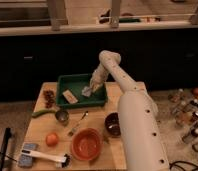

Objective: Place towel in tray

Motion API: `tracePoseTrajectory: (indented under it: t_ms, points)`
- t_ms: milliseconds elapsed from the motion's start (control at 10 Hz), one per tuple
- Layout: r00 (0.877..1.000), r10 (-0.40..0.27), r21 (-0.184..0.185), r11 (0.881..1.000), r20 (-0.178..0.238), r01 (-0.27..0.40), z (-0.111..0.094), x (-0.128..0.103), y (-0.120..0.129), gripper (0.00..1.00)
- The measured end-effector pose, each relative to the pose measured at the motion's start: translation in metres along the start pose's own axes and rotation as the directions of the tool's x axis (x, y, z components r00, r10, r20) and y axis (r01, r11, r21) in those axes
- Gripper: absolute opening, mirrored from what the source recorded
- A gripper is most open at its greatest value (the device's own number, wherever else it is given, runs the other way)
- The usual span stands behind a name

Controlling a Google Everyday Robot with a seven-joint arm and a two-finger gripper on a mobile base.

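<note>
A green tray [77, 100] stands at the back of the wooden table. A small pale towel [87, 91] lies inside the tray at its right side. My gripper [94, 84] reaches down into the tray's right part, right over the towel. A tan flat object [70, 96] also lies in the tray, left of the towel.
On the table [37, 135] are a red bowl [86, 145], a dark bowl [112, 124], an orange [52, 138], a small metal cup [62, 116], a spoon [78, 123], a green vegetable [42, 113], dark grapes [49, 96] and a brush [44, 156]. Bottles stand on the floor at right [184, 107].
</note>
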Motion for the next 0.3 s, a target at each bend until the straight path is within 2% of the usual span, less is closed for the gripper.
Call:
tracePoseTrajectory:
  t_ms: [300]
  points:
    - [1.000, 0.003, 0.000, 1.000, 0.016, -0.003, -0.0007, 0.0041, 0.0021, 0.80]
